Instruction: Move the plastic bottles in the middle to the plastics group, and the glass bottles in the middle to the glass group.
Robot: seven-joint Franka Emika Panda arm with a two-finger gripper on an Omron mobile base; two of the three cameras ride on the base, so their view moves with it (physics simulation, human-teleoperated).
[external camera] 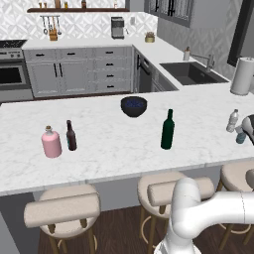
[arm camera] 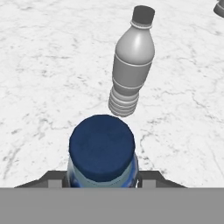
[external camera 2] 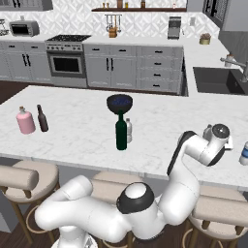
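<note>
The gripper point(arm camera: 101, 181) is clamped on the small blue bottle point(arm camera: 102, 154), its two dark finger tips pressed against the bottle's sides just below the dark blue cap. From the hand camera the clear greyish plastic bottle point(arm camera: 130, 72) stands upright on the white marble counter point(arm camera: 43, 78) just beyond the held bottle, apart from it.

In the left base view the hand sits at the far right end of the island, with the blue bottle point(external camera: 241, 137) showing under it and the clear greyish bottle point(external camera: 232, 121) just to its left. A white paper towel roll point(external camera: 242, 76) stands farther back on that right end.

Toward the middle of the island the tall dark green bottle point(external camera: 167, 130) stands upright, with a whitish bottle close behind it and a dark bowl point(external camera: 133, 106) behind it and to its left. At the left end the pink flask point(external camera: 51, 142) and the slim dark brown bottle point(external camera: 71, 136) stand just beside each other, well apart from the green bottle.

Round padded stools point(external camera: 62, 209) line the near side of the island. Across the room are grey cabinets point(external camera 2: 111, 70), an oven point(external camera 2: 67, 63) and a dark sink point(external camera: 191, 73).
</note>
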